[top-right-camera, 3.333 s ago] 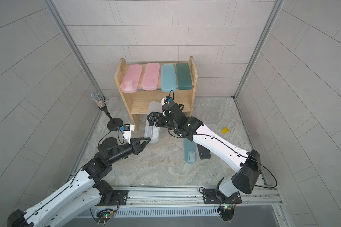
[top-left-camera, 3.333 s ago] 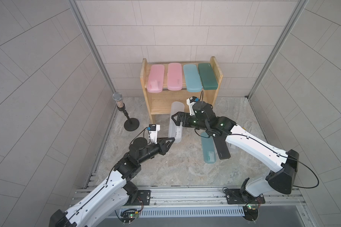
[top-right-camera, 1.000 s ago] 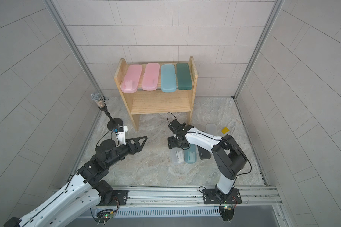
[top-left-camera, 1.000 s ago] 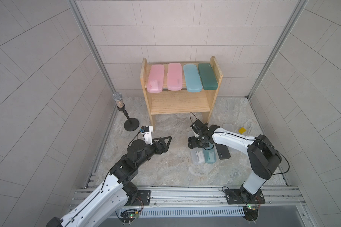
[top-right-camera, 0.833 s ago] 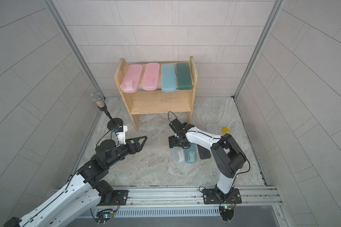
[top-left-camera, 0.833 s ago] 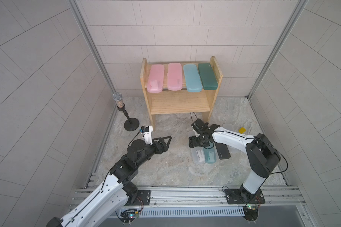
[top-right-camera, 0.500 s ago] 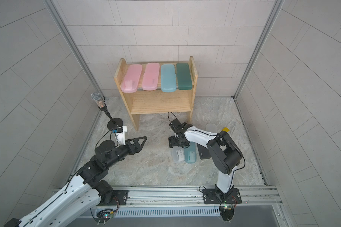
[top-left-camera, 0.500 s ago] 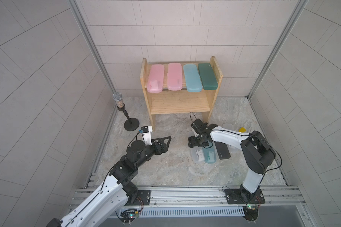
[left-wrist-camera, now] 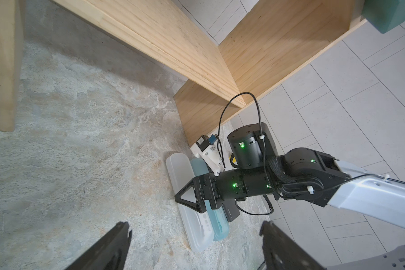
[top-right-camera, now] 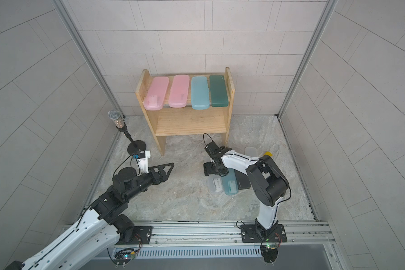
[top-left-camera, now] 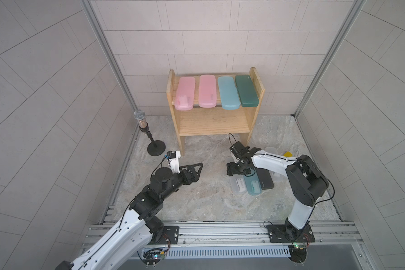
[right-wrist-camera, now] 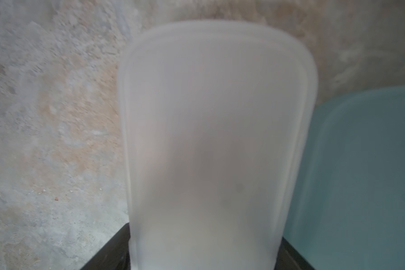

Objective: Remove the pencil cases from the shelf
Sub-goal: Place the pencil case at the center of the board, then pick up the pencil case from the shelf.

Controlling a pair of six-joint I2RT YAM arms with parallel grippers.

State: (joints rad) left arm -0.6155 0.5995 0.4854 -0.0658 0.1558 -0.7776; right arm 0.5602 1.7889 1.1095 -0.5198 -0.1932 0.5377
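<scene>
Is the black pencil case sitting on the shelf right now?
No, the black pencil case lies on the floor beside a light blue pencil case, off the shelf.

Our left claw [top-left-camera: 198, 168] hovers with jaws spread wide; our right claw [top-left-camera: 237, 171] sits low, jaws clamped, arm sharply folded.

Four pencil cases [top-left-camera: 228, 93] abreast on shelf [top-left-camera: 211, 124] top tier; others on floor [top-left-camera: 208, 198] before it.

Black left hand [top-left-camera: 198, 170], white-shelled arm [top-left-camera: 117, 236]
</scene>
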